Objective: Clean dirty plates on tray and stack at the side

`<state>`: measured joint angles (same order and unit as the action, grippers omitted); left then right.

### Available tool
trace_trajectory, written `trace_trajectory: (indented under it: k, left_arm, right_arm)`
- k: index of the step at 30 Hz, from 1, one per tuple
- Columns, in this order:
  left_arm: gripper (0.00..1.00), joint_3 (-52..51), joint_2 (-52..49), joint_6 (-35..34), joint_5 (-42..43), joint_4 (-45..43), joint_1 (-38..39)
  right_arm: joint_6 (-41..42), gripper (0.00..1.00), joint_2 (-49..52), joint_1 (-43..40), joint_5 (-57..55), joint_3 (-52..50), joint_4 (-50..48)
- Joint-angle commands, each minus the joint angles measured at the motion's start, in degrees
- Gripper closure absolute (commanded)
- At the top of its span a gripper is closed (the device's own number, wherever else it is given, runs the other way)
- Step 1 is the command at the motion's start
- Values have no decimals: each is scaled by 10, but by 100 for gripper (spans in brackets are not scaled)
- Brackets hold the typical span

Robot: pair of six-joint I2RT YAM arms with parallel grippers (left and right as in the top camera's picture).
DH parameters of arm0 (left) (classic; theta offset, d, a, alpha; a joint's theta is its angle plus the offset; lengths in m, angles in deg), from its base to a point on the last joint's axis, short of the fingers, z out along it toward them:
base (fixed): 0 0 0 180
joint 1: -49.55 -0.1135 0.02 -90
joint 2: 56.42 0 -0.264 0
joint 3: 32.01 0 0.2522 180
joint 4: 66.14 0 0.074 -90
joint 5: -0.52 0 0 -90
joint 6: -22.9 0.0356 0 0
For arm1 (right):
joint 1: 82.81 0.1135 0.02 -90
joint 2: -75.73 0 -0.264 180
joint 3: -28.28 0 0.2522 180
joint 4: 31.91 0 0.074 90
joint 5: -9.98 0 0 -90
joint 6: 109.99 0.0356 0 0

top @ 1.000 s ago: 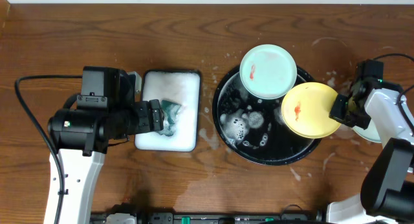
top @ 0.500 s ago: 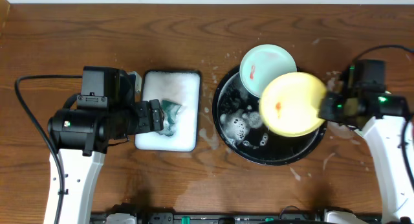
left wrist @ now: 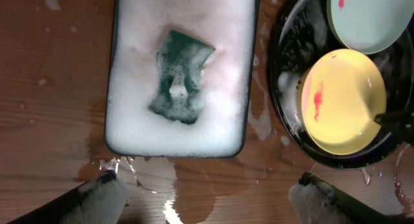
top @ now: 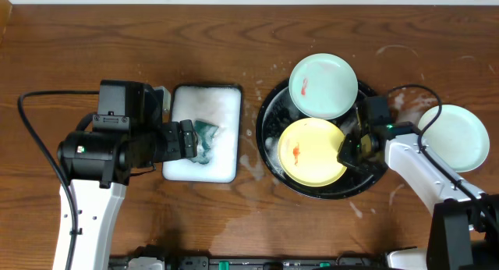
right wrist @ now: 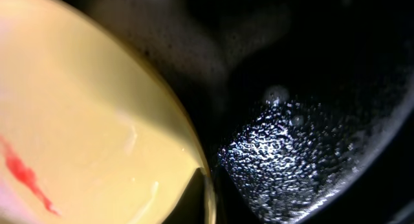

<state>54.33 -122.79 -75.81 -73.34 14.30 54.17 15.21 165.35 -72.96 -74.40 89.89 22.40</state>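
The yellow plate (top: 310, 151) with a red smear lies in the black tray (top: 274, 175); it also shows in the left wrist view (left wrist: 343, 101) and the right wrist view (right wrist: 84, 127). My right gripper (top: 348, 154) is shut on its right rim, with one finger on each side of the rim in the right wrist view (right wrist: 208, 201). A mint-green plate (top: 323, 85) with a red smear leans on the tray's far rim. Another mint-green plate (top: 454, 137) lies on the bare table to the right. My left gripper (left wrist: 207, 195) is open and empty, near the white tray.
A white rectangular tray (top: 204, 165) full of foam holds a green sponge (top: 206, 136) left of the black tray. Foam and water lie in the black tray (right wrist: 310, 101). Water puddles spread on the wood (left wrist: 259, 185) in front.
My right gripper has carried the yellow plate from the tray's right rim leftward and down into the tray. A mint-green plate on the right is now uncovered. The left arm has not moved.
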Motion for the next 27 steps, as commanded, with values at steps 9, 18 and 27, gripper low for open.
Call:
trace_trajectory:
  k: [9,18,27]
  left_arm:
    - [12,-3,-2,8,-3,2,2]
    - [12,-3,-60,8,-3,2,2]
    - [15,-3,-164,14,-6,-2,6]
  right_arm:
    - [-252,63,-2,6,-32,65,34]
    - [-205,75,38,6,-9,22,-17]
    - [-169,99,76,6,-24,21,-44]
